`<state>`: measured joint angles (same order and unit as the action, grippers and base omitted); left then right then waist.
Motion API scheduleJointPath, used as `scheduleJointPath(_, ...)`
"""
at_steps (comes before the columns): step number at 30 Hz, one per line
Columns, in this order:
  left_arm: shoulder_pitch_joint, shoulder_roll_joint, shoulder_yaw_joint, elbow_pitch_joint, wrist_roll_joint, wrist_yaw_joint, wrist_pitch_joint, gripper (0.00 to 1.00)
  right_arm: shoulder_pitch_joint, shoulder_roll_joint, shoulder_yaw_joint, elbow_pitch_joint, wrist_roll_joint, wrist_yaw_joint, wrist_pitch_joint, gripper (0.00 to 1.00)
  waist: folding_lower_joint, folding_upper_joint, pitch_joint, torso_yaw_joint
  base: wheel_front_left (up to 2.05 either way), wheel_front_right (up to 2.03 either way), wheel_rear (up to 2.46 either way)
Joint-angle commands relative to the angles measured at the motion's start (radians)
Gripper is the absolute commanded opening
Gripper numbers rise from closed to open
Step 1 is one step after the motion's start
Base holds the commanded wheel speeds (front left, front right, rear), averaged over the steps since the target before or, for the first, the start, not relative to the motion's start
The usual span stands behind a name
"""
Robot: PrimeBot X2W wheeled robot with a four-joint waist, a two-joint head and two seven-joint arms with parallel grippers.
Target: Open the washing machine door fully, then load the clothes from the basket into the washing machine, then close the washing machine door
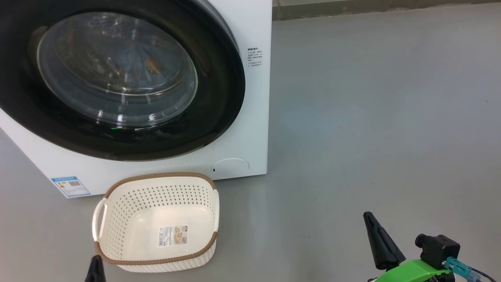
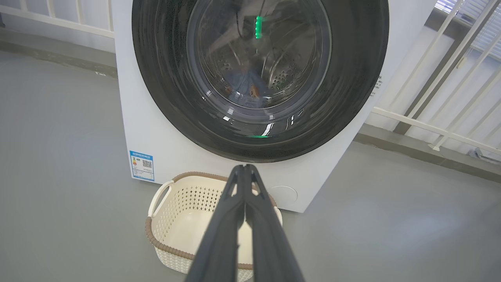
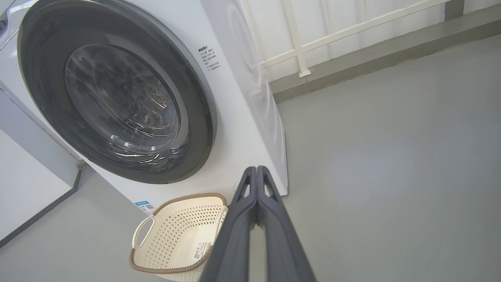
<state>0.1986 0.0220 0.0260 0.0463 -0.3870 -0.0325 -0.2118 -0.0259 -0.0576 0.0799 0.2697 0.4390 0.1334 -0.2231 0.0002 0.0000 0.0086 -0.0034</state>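
it was a plain laundry corner; home or test room could not be told. the washing machine [image 1: 254, 98] stood on a smooth grey floor [image 1: 372, 117], a white railing [image 3: 296, 47] behind it and the basket [image 1: 156, 196] in front.

Clothes [image 1: 135, 62] indistinct behind door [image 1: 219, 90]

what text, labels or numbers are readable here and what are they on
Nothing reads clearly enough to quote.
Blue sticker low on the big white front-loading washing machine: QR code and print, too small.
Black printed lines beside the glossy black round door: too small.
Paper label inside the cream perforated plastic basket: blurred.
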Motion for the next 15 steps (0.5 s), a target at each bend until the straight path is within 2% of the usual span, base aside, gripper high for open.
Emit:
scheduleJointPath(1,-0.036,0.013,0.006,-0.011,-0.033,-0.011,0.005,0.00,-0.032,-0.006,-0.007,-0.024,0.030,0.000,0.004,0.00,-0.0002,0.0000,0.000,0.000,0.00,0.00,0.00)
scheduleJointPath(15,-0.071,0.019,0.011,0.017,-0.190,-0.022,0.042,0.00,-0.038,-0.011,-0.021,-0.024,0.185,-0.001,0.039,0.00,-0.0002,0.0000,-0.001,0.001,0.00,0.00,0.00)
